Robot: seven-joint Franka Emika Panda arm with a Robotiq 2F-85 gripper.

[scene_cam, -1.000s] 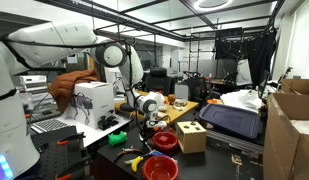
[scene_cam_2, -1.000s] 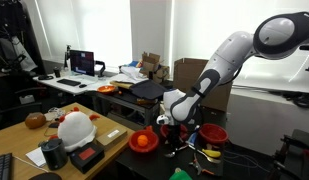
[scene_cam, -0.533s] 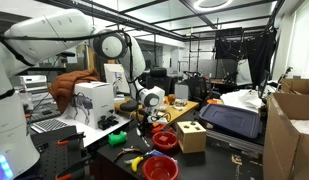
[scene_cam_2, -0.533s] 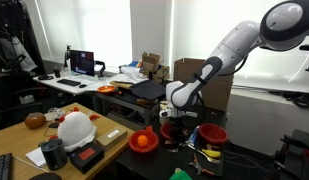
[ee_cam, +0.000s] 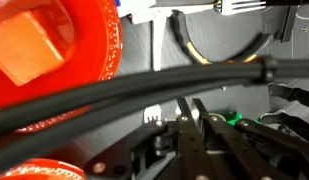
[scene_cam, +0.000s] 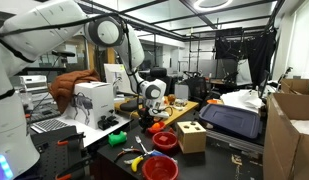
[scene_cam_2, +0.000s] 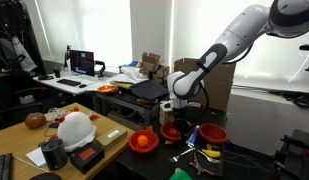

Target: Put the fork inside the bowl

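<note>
My gripper [ee_cam: 191, 103] is shut, with thin white fork tines [ee_cam: 152, 115] showing just beside its fingers. It hangs above the black table in both exterior views [scene_cam: 154, 114] [scene_cam_2: 172, 118]. A red bowl [ee_cam: 94, 50] with an orange block inside fills the top left of the wrist view. In an exterior view the red bowl [scene_cam: 165, 140] lies just below and in front of the gripper. The fork can be made out in the exterior views.
A second red bowl [scene_cam: 160, 167] sits near the table edge, an orange bowl [scene_cam_2: 144, 142] to one side. A wooden box [scene_cam: 191, 135] stands beside the bowls. Another white utensil [ee_cam: 169, 8] and a green object [ee_cam: 234, 118] lie on the table. Black cables cross the wrist view.
The arm has risen and the gripper has lifted away from the table surface, staying shut.
</note>
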